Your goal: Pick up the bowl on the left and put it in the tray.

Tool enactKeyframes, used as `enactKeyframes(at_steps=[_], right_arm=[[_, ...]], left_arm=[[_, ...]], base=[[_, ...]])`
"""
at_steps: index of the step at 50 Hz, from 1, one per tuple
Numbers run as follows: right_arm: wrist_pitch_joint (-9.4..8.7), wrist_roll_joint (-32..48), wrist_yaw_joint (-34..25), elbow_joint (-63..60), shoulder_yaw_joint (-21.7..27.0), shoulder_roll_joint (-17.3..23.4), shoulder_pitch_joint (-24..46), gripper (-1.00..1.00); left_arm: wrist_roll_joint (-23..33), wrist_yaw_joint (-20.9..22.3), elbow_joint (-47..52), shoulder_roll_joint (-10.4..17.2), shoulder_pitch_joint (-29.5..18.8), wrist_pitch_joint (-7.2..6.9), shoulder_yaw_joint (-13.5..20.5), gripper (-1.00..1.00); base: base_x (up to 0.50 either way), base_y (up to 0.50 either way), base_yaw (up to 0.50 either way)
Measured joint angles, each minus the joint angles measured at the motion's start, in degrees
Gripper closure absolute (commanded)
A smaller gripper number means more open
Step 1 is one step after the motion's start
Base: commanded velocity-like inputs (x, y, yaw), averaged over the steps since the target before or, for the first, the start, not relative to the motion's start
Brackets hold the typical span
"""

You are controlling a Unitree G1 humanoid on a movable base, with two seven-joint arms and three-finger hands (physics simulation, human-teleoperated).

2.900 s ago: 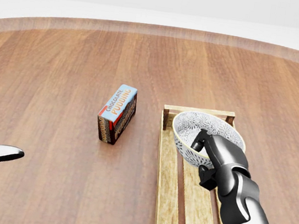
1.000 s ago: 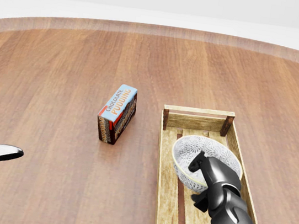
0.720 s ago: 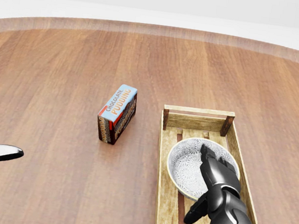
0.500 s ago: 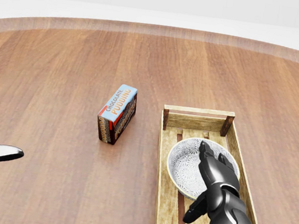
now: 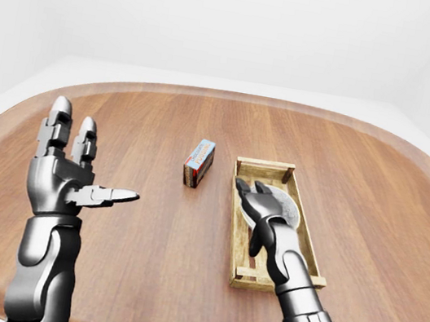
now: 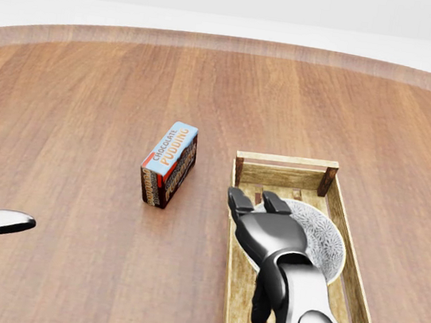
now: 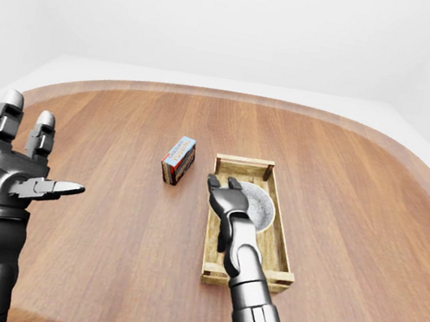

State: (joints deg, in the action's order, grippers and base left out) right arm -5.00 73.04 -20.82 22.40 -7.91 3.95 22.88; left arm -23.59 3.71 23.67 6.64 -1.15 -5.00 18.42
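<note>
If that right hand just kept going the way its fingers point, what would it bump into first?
Probably the tray's far end wall. The right hand, open above the patterned bowl, points toward the head view's top. Height is unclear, so it may pass over.

Grey-patterned white bowl (image 6: 321,237), tan tray (image 6: 288,162)

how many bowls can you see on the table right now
1. The only bowl in view lies in the wooden tray, at the right of the head view, partly hidden behind the open right hand. No other bowl shows on the table.
</note>
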Motion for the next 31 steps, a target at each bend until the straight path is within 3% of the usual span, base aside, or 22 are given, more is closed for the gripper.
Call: enactKeyframes(at_steps=[15, 21, 31], right_arm=[[0.00, 25.5, -19.2, -27.5, -4.1, -9.2, -7.8, -1.00], [0.00, 32.0, -19.2, -35.2, -6.8, -9.6, -7.3, -1.00], [0.00, 37.1, -19.2, -42.5, -12.5, -6.0, -2.1, -1.00]], left_arm=[[0.0, 0.0, 0.4, -0.1, 0.2, 0.00, 0.0, -1.00], [0.1, 0.0, 0.5, -0.2, 0.3, 0.00, 0.0, -1.00], [0.1, -0.1, 0.6, -0.2, 0.2, 0.00, -0.1, -1.00]], base=[[0.00, 0.00, 0.00], [0.00, 0.00, 0.00], [0.00, 0.00, 0.00]])
